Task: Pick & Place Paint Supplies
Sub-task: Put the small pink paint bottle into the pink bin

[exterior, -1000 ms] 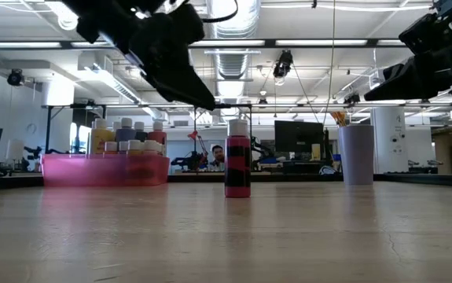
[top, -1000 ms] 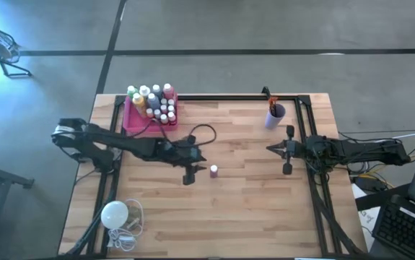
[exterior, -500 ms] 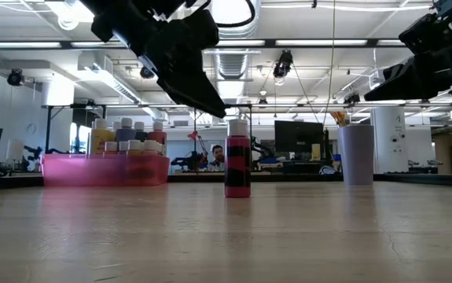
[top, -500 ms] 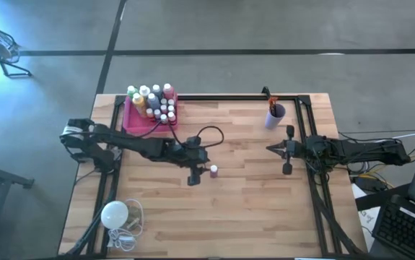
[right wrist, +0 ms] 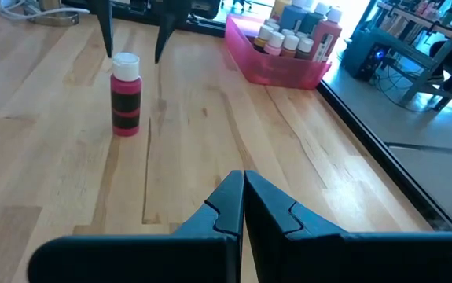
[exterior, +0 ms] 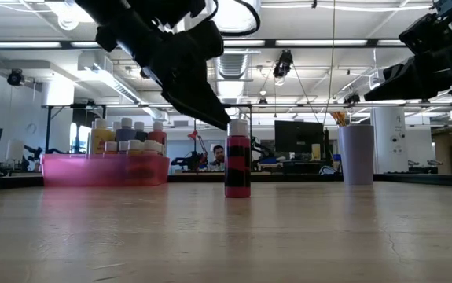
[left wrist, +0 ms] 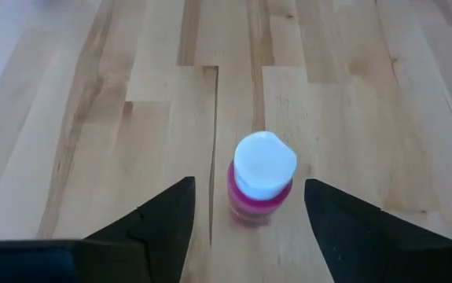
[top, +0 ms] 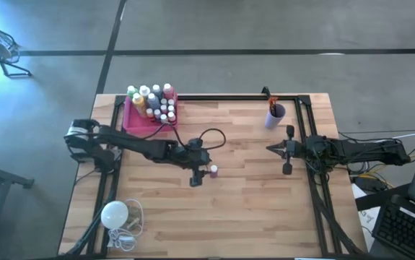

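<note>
At the near left corner of the pale wooden plank bench [top: 250, 209], in the high view, lies a white round bulb with a coiled white cord [top: 115, 214]. Farther back on the left side stands a pink translucent plastic tray [top: 138, 120], just beside the bench's far edge, packed with upright white-capped paint bottles [top: 156, 102] in green, yellow, purple and red, larger ones behind and tiny ones in front.

The left arm reaches from the bench's left edge toward the middle. Its left end effector [top: 195, 172] hangs above the bench with its two dark fingers [left wrist: 156, 220] spread wide apart; nothing is between them in its grip. A single pink plastic paint bottle with a white cap [top: 213, 170] stands upright on the bare wood near the bench's centre, just beside those fingers. In the left wrist view the bottle sits between and beyond the two fingertips, touching neither. In the low view the end effector's tip is level with the bottle's cap, close to its left.

Toward the far right corner stands a pale lilac cup [top: 274, 115] with thin brushes [exterior: 338, 118] poking out.

The right end effector [top: 271, 149] waits over the bench's right side, well apart from the bottle, its fingers pressed together and empty.
</note>
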Controlling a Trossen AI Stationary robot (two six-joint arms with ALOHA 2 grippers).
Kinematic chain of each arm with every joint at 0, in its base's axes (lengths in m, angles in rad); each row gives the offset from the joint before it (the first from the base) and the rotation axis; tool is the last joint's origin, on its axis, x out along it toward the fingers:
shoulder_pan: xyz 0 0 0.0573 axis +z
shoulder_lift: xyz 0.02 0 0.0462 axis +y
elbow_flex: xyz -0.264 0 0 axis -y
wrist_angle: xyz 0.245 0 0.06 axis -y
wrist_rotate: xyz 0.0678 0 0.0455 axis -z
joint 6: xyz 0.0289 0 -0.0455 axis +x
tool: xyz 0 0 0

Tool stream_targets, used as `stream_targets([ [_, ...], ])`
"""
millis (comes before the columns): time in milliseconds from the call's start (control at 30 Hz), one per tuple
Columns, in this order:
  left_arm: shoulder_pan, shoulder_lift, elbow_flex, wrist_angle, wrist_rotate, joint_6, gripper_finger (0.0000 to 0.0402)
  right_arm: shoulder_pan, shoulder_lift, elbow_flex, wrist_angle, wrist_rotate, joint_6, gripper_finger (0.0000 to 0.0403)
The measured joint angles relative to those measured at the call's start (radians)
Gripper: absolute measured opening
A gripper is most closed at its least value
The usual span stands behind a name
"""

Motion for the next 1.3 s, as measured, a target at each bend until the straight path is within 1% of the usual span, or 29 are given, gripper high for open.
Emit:
stream_targets([
  [267,0.0,0.038,0.0,0.056,0.0,0.0,0.0245,0.0,0.0,0.0,0.0,0.0,-0.002,0.0008],
  [700,0.0,0.037,-0.004,0.084,0.0,-0.008,0.0245,0.0,0.0,0.0,0.0,0.0,-0.001,0.0008],
  [967,0.0,0.042,-0.028,0.134,0.0,-0.026,0.0245,0.0,0.0,0.0,0.0,0.0,0.0,0.0008],
  [1067,0.0,0.061,-0.028,0.161,0.0,-0.027,0.0245,0.0,0.001,0.0,0.0,0.0,-0.002,0.0008],
  [1300,0.0,0.094,-0.024,0.168,0.0,-0.025,0.0245,0.0,0.0,0.0,0.0,0.0,-0.001,0.0008],
])
